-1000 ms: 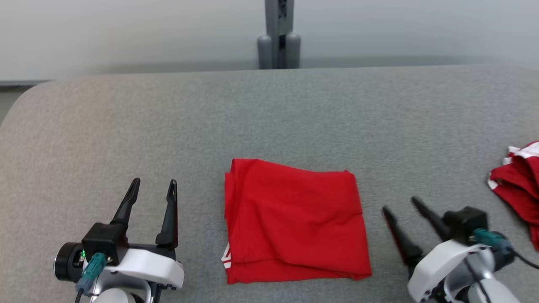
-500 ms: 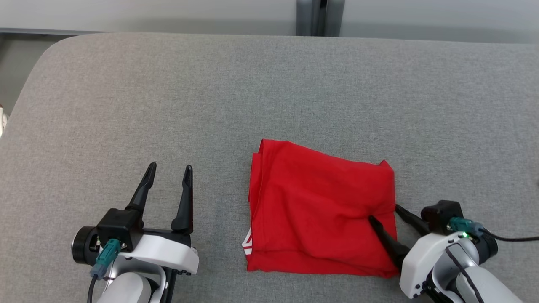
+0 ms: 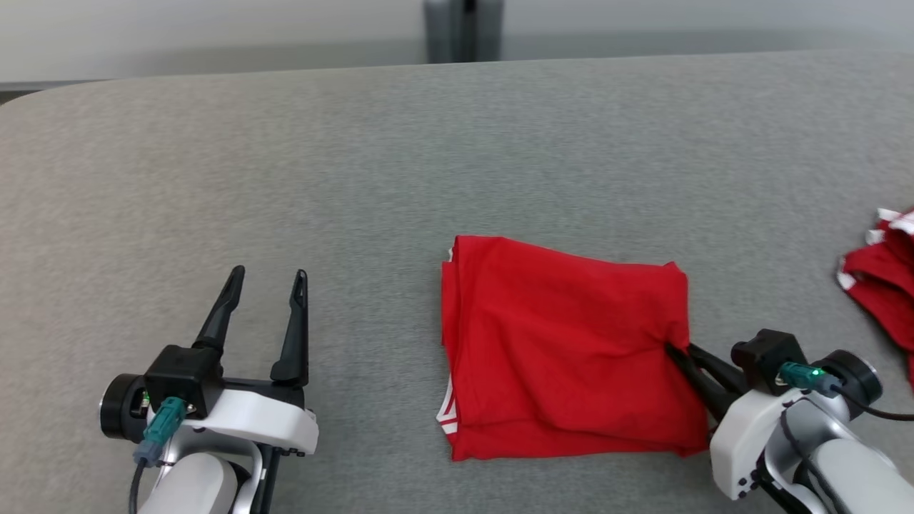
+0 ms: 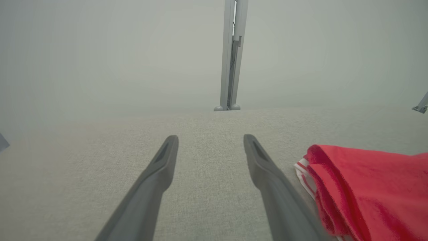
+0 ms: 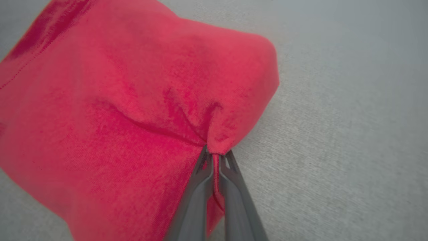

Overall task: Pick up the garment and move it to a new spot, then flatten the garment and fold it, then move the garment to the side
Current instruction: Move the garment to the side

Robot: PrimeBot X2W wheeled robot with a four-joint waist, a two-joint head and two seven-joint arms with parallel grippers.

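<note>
Right gripper (image 3: pixel 673 349) was clamped tight on the edge of the garment (image 3: pixel 564 350), cloth lying beyond its jaws; left gripper (image 3: pixel 265 285) gaped empty, well apart

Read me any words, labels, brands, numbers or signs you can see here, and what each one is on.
No text can be read in any view.
Folded red garment: white stripes at its near left corner, no legible letters.
Second red garment, white-edged, at the right edge of the head view: no text.
</note>
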